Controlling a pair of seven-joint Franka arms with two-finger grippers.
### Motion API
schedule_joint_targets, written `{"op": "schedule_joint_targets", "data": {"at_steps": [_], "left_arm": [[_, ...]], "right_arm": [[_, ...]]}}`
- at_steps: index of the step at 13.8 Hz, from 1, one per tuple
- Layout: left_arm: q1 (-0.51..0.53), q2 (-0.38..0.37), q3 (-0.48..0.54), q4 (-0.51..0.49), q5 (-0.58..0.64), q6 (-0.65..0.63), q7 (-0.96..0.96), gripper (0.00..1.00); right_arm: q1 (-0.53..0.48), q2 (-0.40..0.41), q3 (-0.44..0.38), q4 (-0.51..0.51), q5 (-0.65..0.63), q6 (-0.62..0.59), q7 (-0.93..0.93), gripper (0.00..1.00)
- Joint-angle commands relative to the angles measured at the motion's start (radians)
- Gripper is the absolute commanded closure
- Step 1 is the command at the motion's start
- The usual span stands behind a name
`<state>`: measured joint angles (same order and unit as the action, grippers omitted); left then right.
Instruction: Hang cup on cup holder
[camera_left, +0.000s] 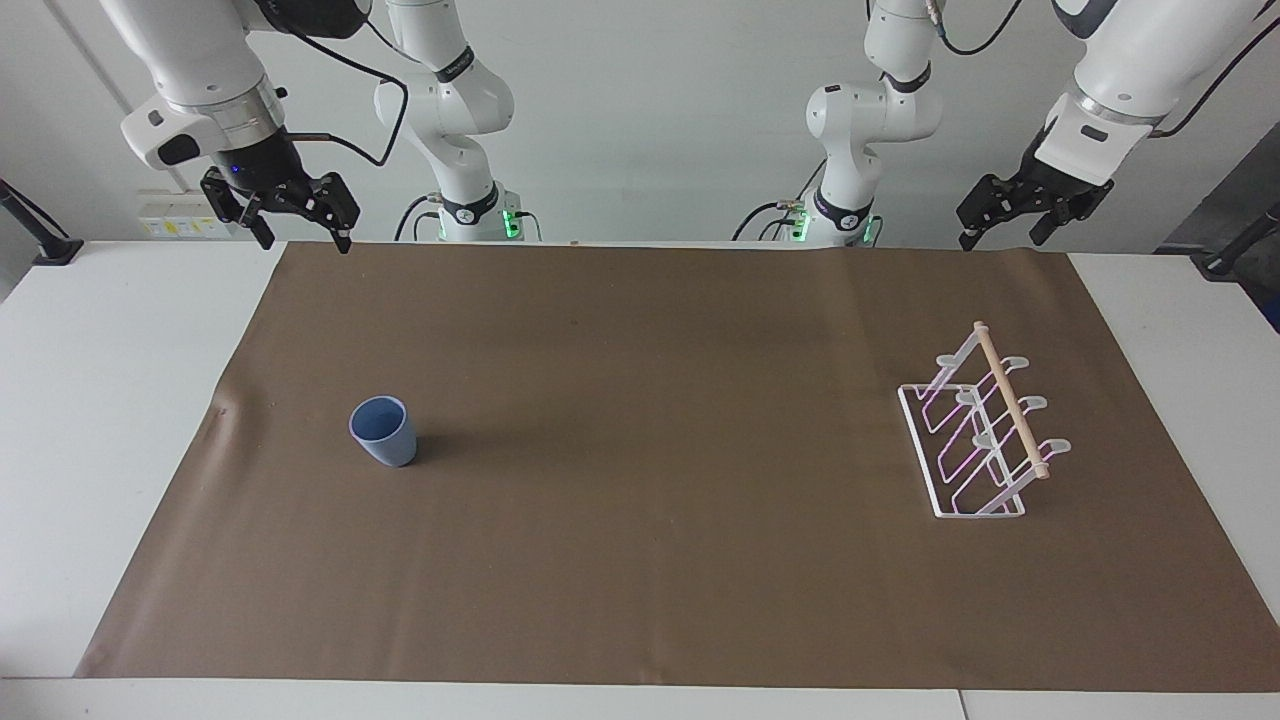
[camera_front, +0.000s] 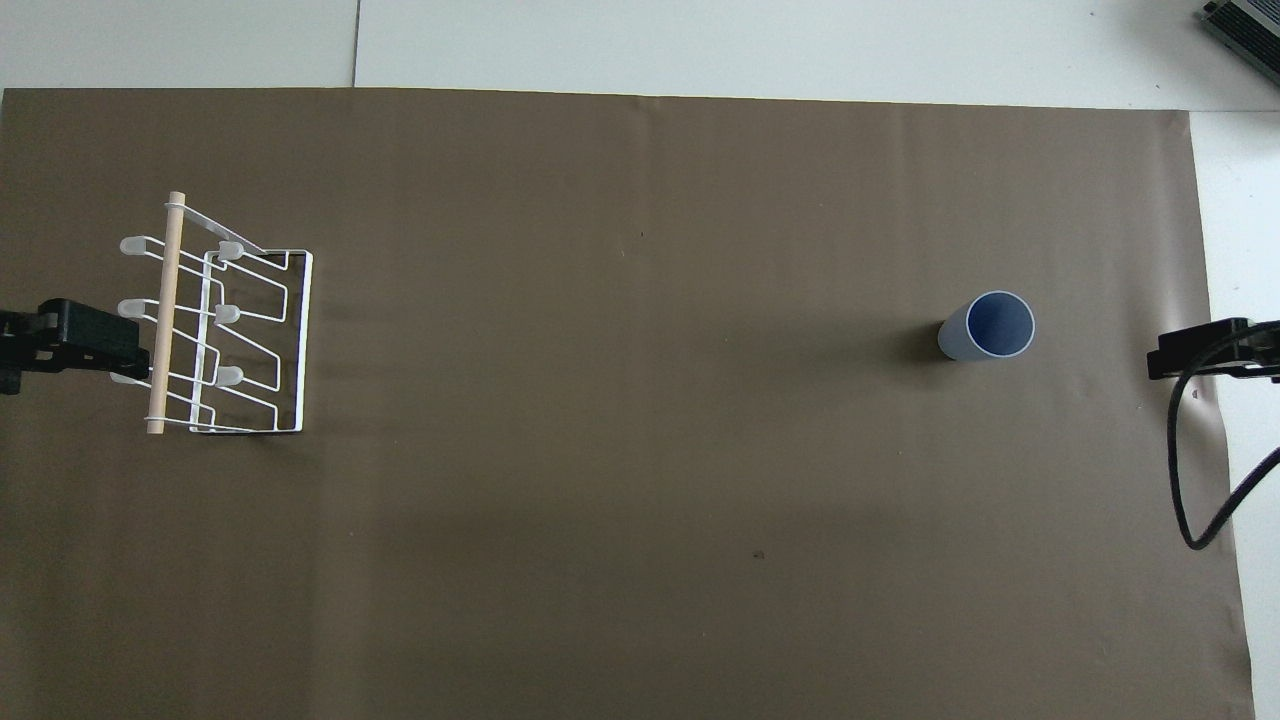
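Observation:
The light blue cup (camera_left: 383, 431) stands upright, rim up, on the brown mat toward the right arm's end of the table; it also shows in the overhead view (camera_front: 987, 326). The white wire cup holder (camera_left: 985, 430) with its wooden dowel stands toward the left arm's end (camera_front: 225, 320), with nothing on its prongs. My right gripper (camera_left: 306, 242) is open and empty, raised over the mat's edge at the right arm's end, well apart from the cup. My left gripper (camera_left: 1000, 240) is open and empty, raised over the mat's end by the cup holder, and waits.
The brown mat (camera_left: 640, 560) covers most of the white table. A black cable (camera_front: 1195, 500) loops down from the right arm at the mat's end. The two arm bases stand at the robots' edge of the table.

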<state>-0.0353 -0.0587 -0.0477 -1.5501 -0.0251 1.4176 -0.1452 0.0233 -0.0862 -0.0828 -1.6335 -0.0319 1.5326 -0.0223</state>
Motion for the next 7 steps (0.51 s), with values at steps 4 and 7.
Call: {"op": "schedule_joint_targets", "data": {"at_steps": [4,7], "left_arm": [[-0.008,-0.015,0.006,-0.011,0.019,0.0,0.007,0.0],[-0.008,-0.015,0.006,-0.011,0.019,0.0,0.007,0.0]], "right_arm": [[-0.014,-0.035,0.002,-0.072,0.021,0.096,-0.036,0.0],[-0.037,-0.035,0.0,-0.121,0.021,0.168,-0.091,0.0]]}}
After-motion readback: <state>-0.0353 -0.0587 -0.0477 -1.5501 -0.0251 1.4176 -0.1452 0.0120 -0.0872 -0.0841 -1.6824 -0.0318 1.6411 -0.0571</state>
